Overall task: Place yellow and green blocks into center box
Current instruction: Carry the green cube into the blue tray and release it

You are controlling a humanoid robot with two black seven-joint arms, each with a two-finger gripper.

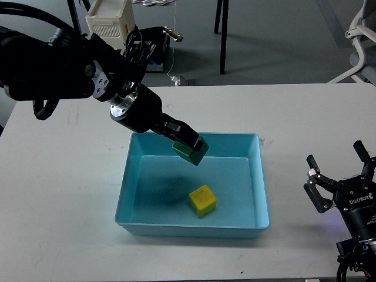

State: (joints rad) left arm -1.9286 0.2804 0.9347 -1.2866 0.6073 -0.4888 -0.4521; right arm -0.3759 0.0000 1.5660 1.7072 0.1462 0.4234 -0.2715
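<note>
Left hand (189,147) clamped on one green block (190,151) above blue box (262,194); one yellow block (202,201) inside.

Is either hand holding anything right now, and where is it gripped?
The left hand holds the green block by its upper sides, above the blue box. The right hand is open and empty.

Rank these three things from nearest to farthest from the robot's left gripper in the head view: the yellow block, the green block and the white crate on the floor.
1. green block: held in the jaws of the left gripper, above the blue box.
2. yellow block: just below, on the box floor.
3. white crate: far off at top left, beyond the table.
</note>
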